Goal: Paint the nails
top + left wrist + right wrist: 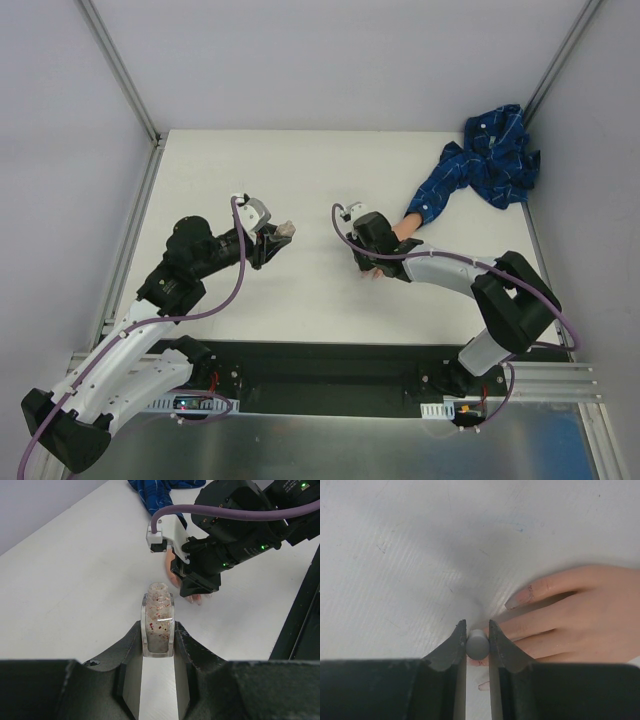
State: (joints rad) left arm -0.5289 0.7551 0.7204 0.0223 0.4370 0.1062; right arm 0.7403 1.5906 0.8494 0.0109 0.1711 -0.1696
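Nails [519, 600] are on the mannequin hand [580, 615], which lies flat on the table [250, 180] right of centre. Fingertips point left, and the blue sleeve [490, 160] runs off to the far right corner. One nail shows clearly in the right wrist view, pinkish and glossy; can't tell if it's coated.

Right gripper [477, 628] sits directly over the fingertips, jaws nearly closed, pinching a small grey round cap [478, 647]. I take that for the brush handle; the bristles are hidden under the jaws.

Left gripper [158, 630], well apart to the left, is clamped tight on the clear polish bottle [158, 612]. Its neck is uncapped, red flecks inside.

My read of the step: brushing, with a stroke on or about to land on the finger below the cap. Next move needs a light drag along the nail toward its tip, then a sideways shift to the neighbouring finger. A re-dip needs the bottle neck lined up.
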